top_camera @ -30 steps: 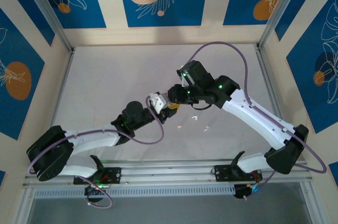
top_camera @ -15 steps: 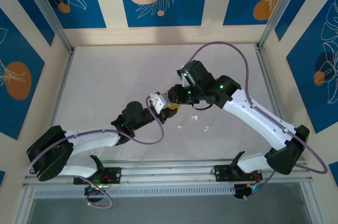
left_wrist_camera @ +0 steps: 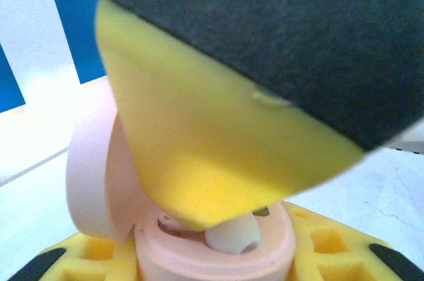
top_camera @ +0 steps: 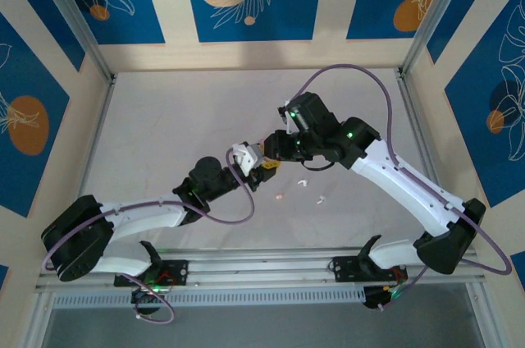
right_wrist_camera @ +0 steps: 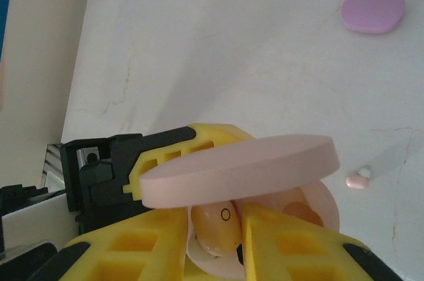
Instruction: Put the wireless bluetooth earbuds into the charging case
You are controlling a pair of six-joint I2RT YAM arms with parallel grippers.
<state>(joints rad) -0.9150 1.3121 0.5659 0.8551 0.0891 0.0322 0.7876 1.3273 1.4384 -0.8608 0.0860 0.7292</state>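
- earbud (right_wrist_camera: 212, 226) is pinched in my right claw (right_wrist_camera: 215, 220), down under the lid of the open peach case (right_wrist_camera: 238, 169) — tilted, it could miss its socket
- my left claw (left_wrist_camera: 212, 262) clamps the case; pushing hard might twist it loose

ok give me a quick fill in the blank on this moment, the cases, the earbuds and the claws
1. The left claw holds a pink case whose lid stands ___.
2. The right claw pinches a pale ___ at that case's opening.
3. A second case lies shut on the table, apart from both claws, and its colour is ___.

Missing words: open; earbud; purple
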